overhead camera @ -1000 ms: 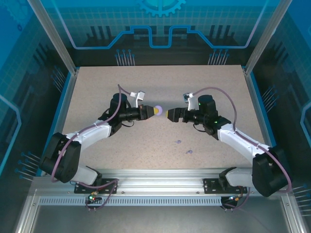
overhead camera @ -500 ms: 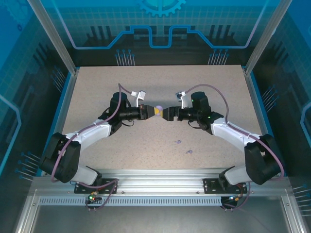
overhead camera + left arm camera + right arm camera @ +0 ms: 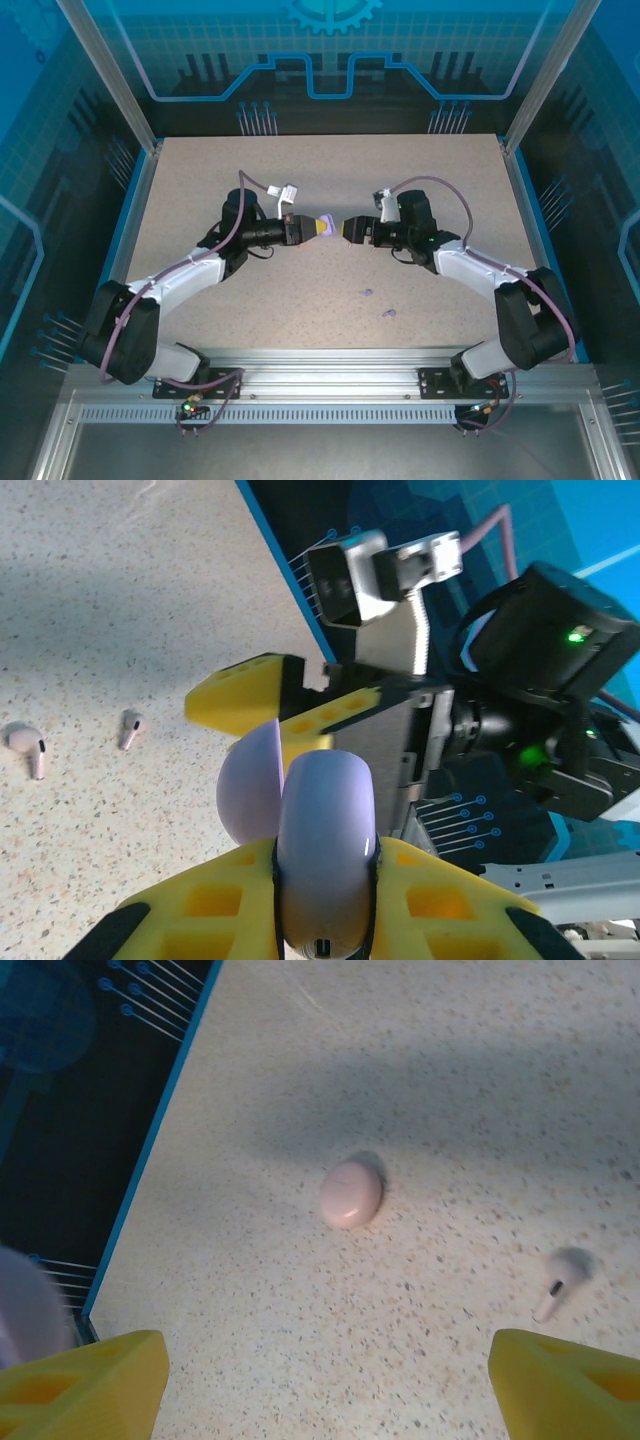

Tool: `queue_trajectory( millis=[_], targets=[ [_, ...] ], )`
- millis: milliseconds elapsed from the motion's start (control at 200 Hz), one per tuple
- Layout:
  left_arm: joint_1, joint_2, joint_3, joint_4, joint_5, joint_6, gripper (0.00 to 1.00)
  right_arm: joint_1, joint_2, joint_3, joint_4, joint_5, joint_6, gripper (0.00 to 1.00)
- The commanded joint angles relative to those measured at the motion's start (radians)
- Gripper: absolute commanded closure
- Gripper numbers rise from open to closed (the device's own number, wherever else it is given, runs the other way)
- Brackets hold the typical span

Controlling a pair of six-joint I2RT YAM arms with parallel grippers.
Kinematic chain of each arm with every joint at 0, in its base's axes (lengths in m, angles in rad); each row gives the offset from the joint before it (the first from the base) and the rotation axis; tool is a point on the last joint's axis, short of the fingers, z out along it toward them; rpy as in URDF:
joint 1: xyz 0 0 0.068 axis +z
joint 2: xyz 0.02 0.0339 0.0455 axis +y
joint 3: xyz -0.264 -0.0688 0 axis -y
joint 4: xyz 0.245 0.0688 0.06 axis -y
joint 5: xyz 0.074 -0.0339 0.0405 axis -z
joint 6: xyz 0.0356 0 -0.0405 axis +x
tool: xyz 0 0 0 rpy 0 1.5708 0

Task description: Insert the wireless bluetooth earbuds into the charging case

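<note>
My left gripper point(image 3: 325, 905) is shut on a lilac round charging case point(image 3: 325, 840), held off the table with its lid point(image 3: 248, 785) swung open to the left. In the top view that case point(image 3: 326, 226) hangs between the left gripper point(image 3: 318, 227) and the right gripper point(image 3: 347, 230), which face each other closely. My right gripper point(image 3: 325, 1390) is open, with nothing between its yellow fingertips point(image 3: 85, 1380). Two lilac earbuds point(image 3: 367, 293) point(image 3: 388, 313) lie on the table nearer the arm bases. Two pale earbuds point(image 3: 25, 748) point(image 3: 130, 728) lie on the table; one pale earbud point(image 3: 558, 1280) lies beyond the right fingers.
A pale pink earbud point(image 3: 351, 1192) rests on the speckled table point(image 3: 200, 200) below the right gripper. A blue rim point(image 3: 150, 1160) borders the table. Metal frame posts point(image 3: 110, 80) stand at the back corners.
The right arm swung in toward the held lilac case and its jaws narrowed a little. The left gripper kept the case and barely moved.
</note>
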Motion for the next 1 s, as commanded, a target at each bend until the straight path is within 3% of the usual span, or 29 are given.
queue_trajectory(
  millis=[0, 255, 560, 995],
  targets=[
    [-0.003, -0.021, -0.009, 0.033, 0.023, -0.003, 1.00, -0.013, -0.048, -0.021, -0.011, 0.009, 0.022, 0.16],
    [-0.008, 0.001, -0.020, 0.096, 0.022, -0.034, 1.00, -0.014, -0.167, -0.050, 0.048, -0.092, 0.103, 0.18],
    [-0.026, 0.026, 0.000, 0.101, 0.018, -0.036, 1.00, 0.003, -0.124, 0.004, 0.081, -0.137, 0.120, 0.39],
    [-0.038, 0.039, 0.013, 0.101, 0.013, -0.031, 1.00, 0.032, -0.066, 0.017, 0.090, -0.132, 0.112, 0.48]
  ],
)
